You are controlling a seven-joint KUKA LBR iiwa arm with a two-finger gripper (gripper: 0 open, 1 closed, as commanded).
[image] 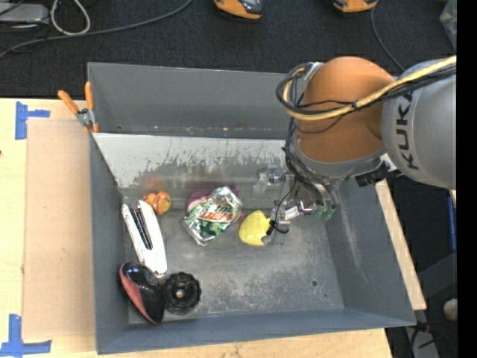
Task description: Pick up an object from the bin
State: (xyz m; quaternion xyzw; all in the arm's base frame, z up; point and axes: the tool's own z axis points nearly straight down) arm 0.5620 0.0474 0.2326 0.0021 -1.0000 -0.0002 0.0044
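Fingers hang low over the floor of the grey bin, beneath the arm's orange wrist cover. Their dark tips are tangled up with cables and brackets from this angle, so I cannot tell how far apart they stand; nothing can be seen between them. Just beside them, on the side away from the arm and a touch toward the bin's near wall, lies a small yellow lemon-shaped toy. One dark tip looks to be touching or almost touching the toy's nearer edge. The toy is roundish, with its slightly longer axis running roughly from the far wall to the near wall. By my reading it is the likeliest thing to pick, and the coming move turns on that small sideways offset: the fingers are beside the toy, not around it. Beyond the toy, farther from the fingers, rests a crumpled green-and-white drinks can. Well apart on that same side lie a small orange lump, a long white brush-like bar and a black round cap.
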